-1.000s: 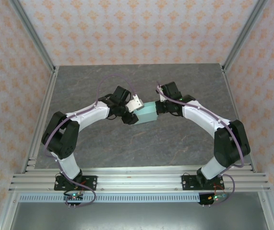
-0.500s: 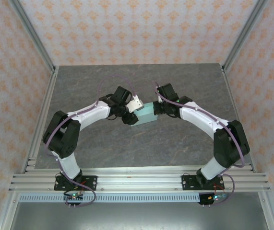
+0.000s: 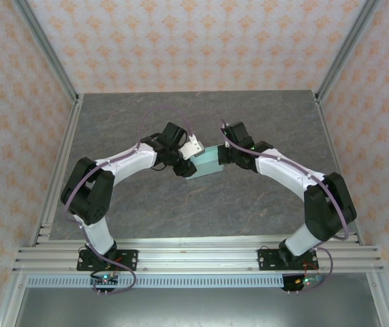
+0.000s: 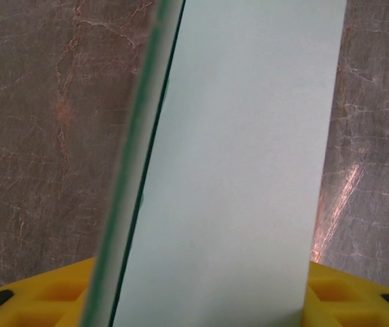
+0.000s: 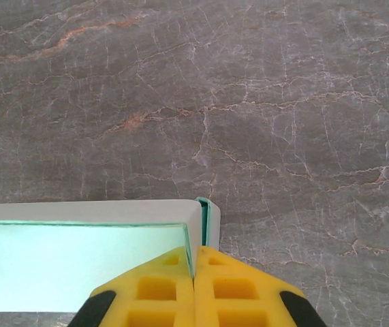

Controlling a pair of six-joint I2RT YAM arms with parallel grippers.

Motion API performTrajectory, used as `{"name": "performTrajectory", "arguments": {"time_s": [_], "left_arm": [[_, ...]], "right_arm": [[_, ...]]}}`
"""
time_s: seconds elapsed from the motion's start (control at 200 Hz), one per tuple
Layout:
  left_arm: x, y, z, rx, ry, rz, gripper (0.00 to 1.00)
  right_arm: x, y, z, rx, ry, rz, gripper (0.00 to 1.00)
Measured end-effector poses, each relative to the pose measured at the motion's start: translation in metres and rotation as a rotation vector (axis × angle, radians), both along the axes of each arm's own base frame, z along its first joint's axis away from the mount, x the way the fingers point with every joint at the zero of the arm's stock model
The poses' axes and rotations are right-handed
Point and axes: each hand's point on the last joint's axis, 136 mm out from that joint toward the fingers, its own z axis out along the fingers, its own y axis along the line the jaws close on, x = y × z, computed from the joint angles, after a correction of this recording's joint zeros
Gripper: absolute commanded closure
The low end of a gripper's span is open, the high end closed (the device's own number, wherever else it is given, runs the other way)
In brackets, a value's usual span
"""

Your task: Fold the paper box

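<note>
**Inspector:** Where is the pale mint-blue card paper box, and how does its long axis run?

**Technician:** The paper box is at the middle of the grey marbled tabletop, between the two arms. In the top view its long axis runs left to right, with the right end turned somewhat toward the far side. Its left end meets the left gripper and its right end meets the right gripper.

**Inspector:** What is the state of each gripper?

**Technician:** In the right wrist view, the right gripper's yellow fingers are clenched on a thin upright wall at the box's corner. The card edge enters the seam between them. In the left wrist view, a broad panel runs away from the camera, with a second sheet seen edge-on at its left. The left gripper's yellow fingers show on both sides of the panel. Whether they press the card cannot be told.

**Inspector:** What differs from one second earlier?

**Technician:** The right gripper has shifted slightly left, nearer the left gripper. The left arm and the box's heading are practically unchanged.
</note>
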Motion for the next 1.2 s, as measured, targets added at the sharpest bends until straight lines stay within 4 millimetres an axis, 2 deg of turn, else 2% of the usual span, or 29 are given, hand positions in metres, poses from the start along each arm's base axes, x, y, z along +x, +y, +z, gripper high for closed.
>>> {"name": "performTrajectory", "arguments": {"time_s": [0.23, 0.676, 1.046, 1.201], "left_arm": [[0.001, 0.001, 0.000, 0.002, 0.000, 0.012, 0.45], [0.009, 0.003, 0.003, -0.011, -0.002, 0.097, 0.26], [0.014, 0.006, 0.038, -0.071, -0.059, 0.179, 0.17], [0.013, 0.013, 0.046, -0.081, -0.073, 0.235, 0.18]], "right_arm": [[-0.002, -0.001, 0.000, 0.005, -0.020, -0.004, 1.00], [-0.010, 0.005, 0.001, -0.015, -0.024, -0.031, 1.00], [-0.013, 0.006, 0.001, -0.018, -0.021, -0.043, 1.00], [-0.014, 0.006, 0.001, -0.019, -0.020, -0.041, 1.00]]}}
